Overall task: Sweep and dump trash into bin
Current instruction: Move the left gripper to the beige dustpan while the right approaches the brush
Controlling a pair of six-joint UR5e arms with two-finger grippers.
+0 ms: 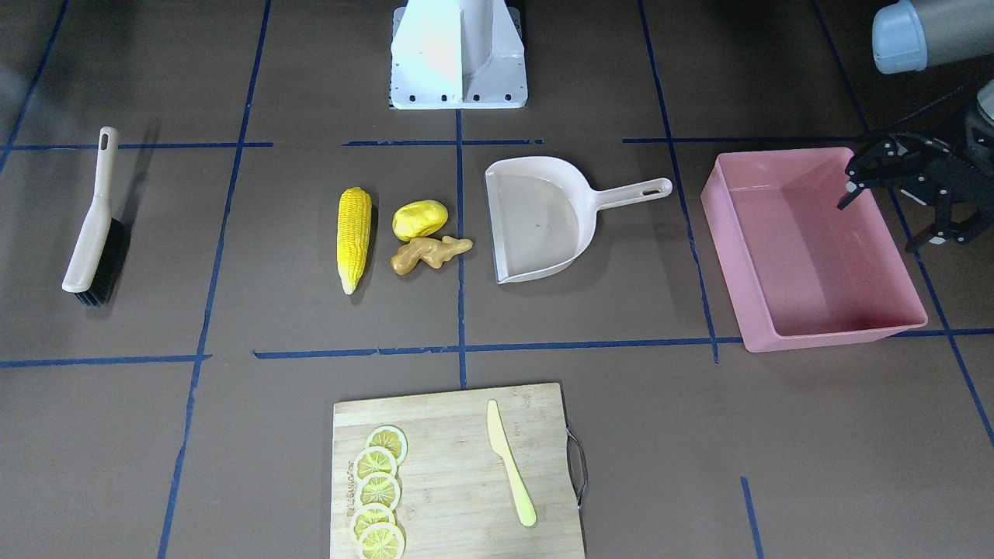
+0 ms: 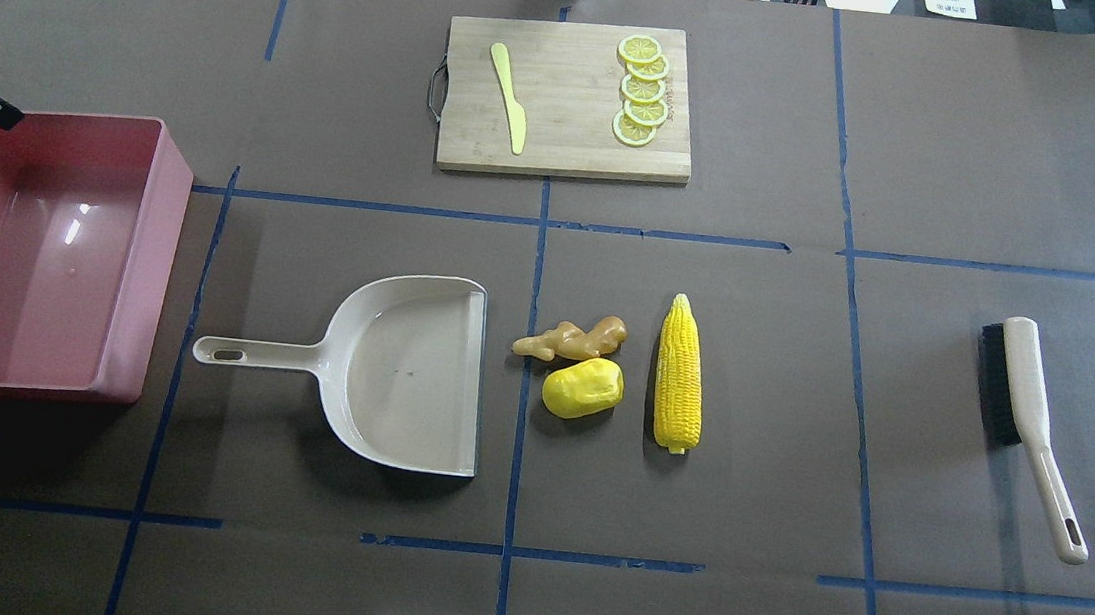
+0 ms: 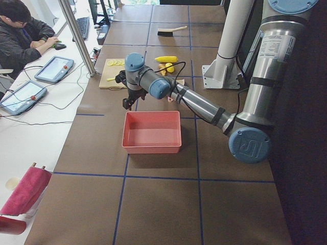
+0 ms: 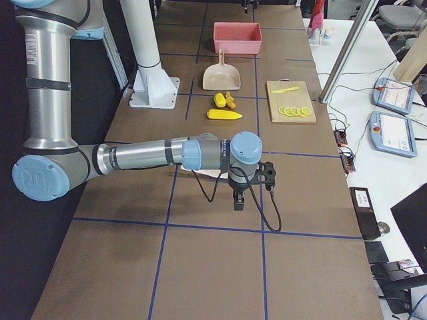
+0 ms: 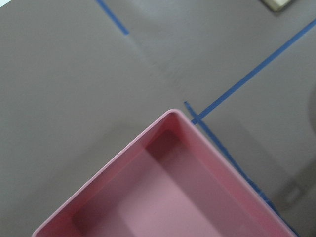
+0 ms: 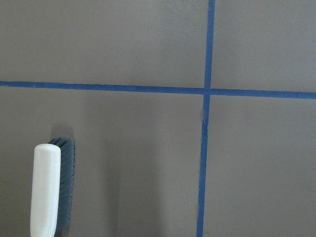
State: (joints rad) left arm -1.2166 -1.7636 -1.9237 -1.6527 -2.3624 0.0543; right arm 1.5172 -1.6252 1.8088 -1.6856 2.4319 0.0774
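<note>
The trash lies mid-table: a yellow corn cob (image 1: 354, 238), a rounded yellow potato-like lump (image 1: 420, 219) and a tan ginger root (image 1: 429, 254) touching it. Beside them sits the beige dustpan (image 1: 540, 221), mouth toward the trash. The pink bin (image 1: 730, 264) stands beyond the dustpan's handle. My left gripper (image 1: 881, 223) hovers open over the bin's back corner (image 5: 173, 114), holding nothing. A beige brush (image 1: 95, 225) with black bristles lies at the other end of the table. My right gripper (image 4: 239, 200) hangs above the brush (image 6: 45, 192); it is open.
A wooden cutting board (image 1: 458, 466) sits at the far edge from the robot, carrying several lemon slices (image 1: 378, 491) and a yellow plastic knife (image 1: 509, 464). The robot's base plate (image 1: 458, 54) is behind the trash. A person sits at a side desk (image 3: 20, 35).
</note>
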